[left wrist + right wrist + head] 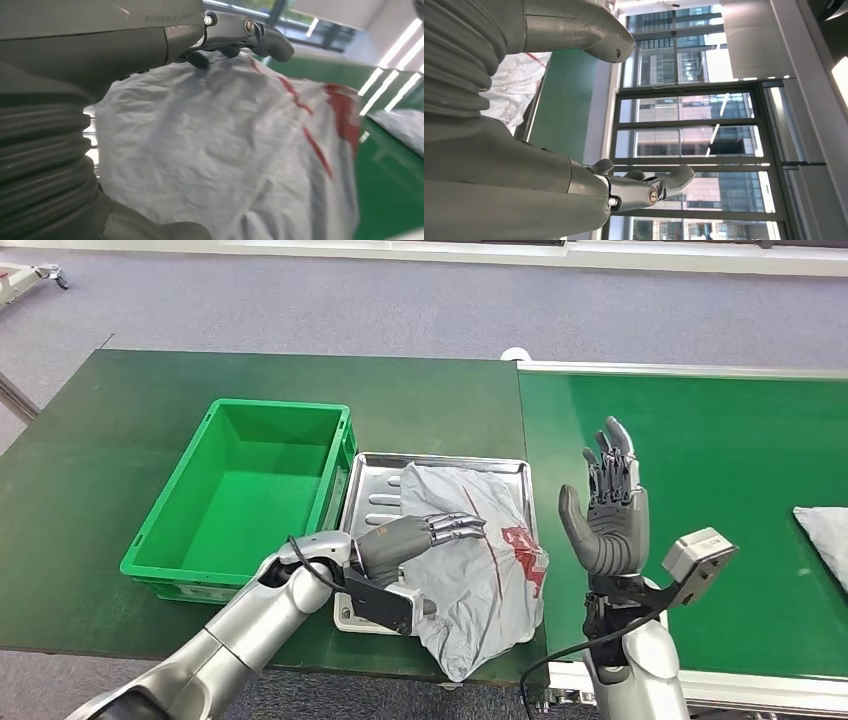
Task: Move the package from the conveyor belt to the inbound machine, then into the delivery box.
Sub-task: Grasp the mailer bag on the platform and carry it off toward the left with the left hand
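My left hand [415,540] hovers over the crumpled grey plastic package with red print [480,560] | package lies on the shiny steel tray [375,480] beside the empty green plastic crate [180,510] | my right hand [608,510] upright, fingers apart, holding nothing

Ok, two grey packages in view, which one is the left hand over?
The grey package with red print lying on the metal tray; the left hand hovers over it. The other package lies untouched at the conveyor belt's far right edge.

Even, bright overhead light gives soft shadows in the head view, the left wrist view is blurred close-up, and window daylight glares in the right wrist view.
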`<state>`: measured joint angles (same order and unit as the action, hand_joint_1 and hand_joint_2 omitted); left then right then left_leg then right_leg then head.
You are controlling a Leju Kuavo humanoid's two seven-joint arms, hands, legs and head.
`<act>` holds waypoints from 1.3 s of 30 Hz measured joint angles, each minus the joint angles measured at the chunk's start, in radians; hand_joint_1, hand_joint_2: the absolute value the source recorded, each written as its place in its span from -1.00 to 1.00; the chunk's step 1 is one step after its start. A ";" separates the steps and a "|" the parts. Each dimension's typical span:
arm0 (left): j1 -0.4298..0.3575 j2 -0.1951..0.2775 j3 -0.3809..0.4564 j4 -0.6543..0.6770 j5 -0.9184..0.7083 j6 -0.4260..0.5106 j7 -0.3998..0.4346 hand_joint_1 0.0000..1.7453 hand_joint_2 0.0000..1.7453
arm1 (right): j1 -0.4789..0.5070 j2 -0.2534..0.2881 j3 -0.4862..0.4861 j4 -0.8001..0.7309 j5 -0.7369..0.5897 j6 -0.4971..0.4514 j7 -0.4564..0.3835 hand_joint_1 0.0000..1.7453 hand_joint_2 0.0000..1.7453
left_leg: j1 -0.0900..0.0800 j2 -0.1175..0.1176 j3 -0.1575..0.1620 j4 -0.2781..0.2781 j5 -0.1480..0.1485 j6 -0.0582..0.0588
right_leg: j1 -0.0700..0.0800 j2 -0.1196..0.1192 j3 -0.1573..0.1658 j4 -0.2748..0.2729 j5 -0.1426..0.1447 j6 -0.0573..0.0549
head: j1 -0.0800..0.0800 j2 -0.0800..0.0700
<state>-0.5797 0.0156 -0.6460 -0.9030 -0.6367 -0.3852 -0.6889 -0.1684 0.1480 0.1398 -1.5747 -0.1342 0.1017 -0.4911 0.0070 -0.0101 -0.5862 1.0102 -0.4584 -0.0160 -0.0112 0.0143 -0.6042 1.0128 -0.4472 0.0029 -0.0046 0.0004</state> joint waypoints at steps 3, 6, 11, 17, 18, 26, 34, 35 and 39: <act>-0.046 0.000 -0.049 0.025 0.028 -0.050 -0.008 1.00 1.00 | 0.007 0.000 -0.004 -0.015 -0.004 0.006 -0.001 -1.00 1.00 | 0.000 0.000 0.000 0.000 0.000 0.000 | 0.000 0.000 0.000 0.000 0.000 0.000 | 0.000 0.000; -0.087 -0.001 -0.080 0.044 0.058 -0.083 -0.010 1.00 1.00 | 0.013 0.000 -0.004 -0.020 -0.012 0.011 -0.004 -1.00 1.00 | 0.000 0.000 0.000 0.000 0.000 0.000 | 0.000 0.000 0.000 0.000 0.000 0.000 | 0.000 0.000; -0.133 0.000 -0.111 0.055 0.083 -0.087 0.016 1.00 1.00 | 0.023 -0.003 -0.005 -0.020 -0.026 0.014 -0.019 -1.00 1.00 | 0.000 0.000 0.000 0.000 0.000 0.000 | 0.000 0.000 0.000 0.000 0.000 0.000 | 0.000 0.000; -0.157 0.000 -0.140 0.055 0.076 -0.049 0.057 1.00 1.00 | 0.039 -0.006 -0.008 -0.038 -0.033 0.019 -0.027 -1.00 1.00 | 0.000 0.000 0.000 0.000 0.000 0.000 | 0.000 0.000 0.000 0.000 0.000 0.000 | 0.000 0.000; -0.159 0.000 -0.146 0.056 0.069 -0.036 0.064 1.00 1.00 | 0.043 -0.007 -0.009 -0.043 -0.033 0.020 -0.029 -1.00 1.00 | 0.000 0.000 0.000 0.000 0.000 0.000 | 0.000 0.000 0.000 0.000 0.000 0.000 | 0.000 0.000; -0.167 0.001 -0.196 0.070 0.003 0.072 0.105 1.00 1.00 | 0.052 -0.011 -0.013 -0.051 -0.033 0.028 -0.038 -1.00 1.00 | 0.000 0.000 0.000 0.000 0.000 0.000 | 0.000 0.000 0.000 0.000 0.000 0.000 | 0.000 0.000; -0.182 -0.001 -0.232 0.087 -0.021 0.103 0.126 -0.74 1.00 | 0.050 -0.013 -0.013 -0.053 -0.037 0.024 -0.035 -1.00 1.00 | 0.000 0.000 0.000 0.000 0.000 0.000 | 0.000 0.000 0.000 0.000 0.000 0.000 | 0.000 0.000; -0.185 -0.001 -0.233 0.088 -0.019 0.099 0.128 -0.74 1.00 | 0.050 -0.014 -0.013 -0.053 -0.038 0.024 -0.035 -1.00 1.00 | 0.000 0.000 0.000 0.000 0.000 0.000 | 0.000 0.000 0.000 0.000 0.000 0.000 | 0.000 0.000; -0.193 0.000 -0.238 0.089 -0.014 0.088 0.130 -1.00 1.00 | 0.050 -0.015 -0.014 -0.053 -0.039 0.024 -0.035 -1.00 1.00 | 0.000 0.000 0.000 0.000 0.000 0.000 | 0.000 0.000 0.000 0.000 0.000 0.000 | 0.000 0.000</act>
<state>-0.7731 0.0161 -0.8837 -0.8141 -0.6502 -0.2970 -0.5593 -0.1184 0.1327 0.1263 -1.6281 -0.1732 0.1255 -0.5265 0.0069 -0.0101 -0.5862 1.0102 -0.4584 -0.0160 -0.0112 0.0143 -0.6037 1.0128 -0.4469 0.0030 -0.0046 0.0004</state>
